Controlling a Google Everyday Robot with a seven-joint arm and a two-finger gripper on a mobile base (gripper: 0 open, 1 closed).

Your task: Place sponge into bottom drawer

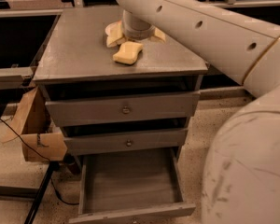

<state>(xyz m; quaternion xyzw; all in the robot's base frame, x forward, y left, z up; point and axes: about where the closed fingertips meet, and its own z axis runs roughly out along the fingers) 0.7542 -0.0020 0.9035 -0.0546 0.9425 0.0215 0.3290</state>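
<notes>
The pale yellow sponge (127, 52) lies flat on the grey cabinet top (79, 45), near its front middle. My gripper (135, 37) hangs from the big white arm at a slant above the top, just behind the sponge. Its yellow pads (113, 34) stand spread to the left and right, and it is open with nothing between them. The sponge lies just in front of the pads; whether it touches them I cannot tell. The bottom drawer (130, 213) is pulled out and stands open and empty below the two upper drawers.
The two upper drawers with round knobs (126, 109) are partly open. A torn cardboard box (35, 134) and a black cable (18, 134) lie on the floor to the cabinet's left. My white arm and body (242, 139) fill the right side.
</notes>
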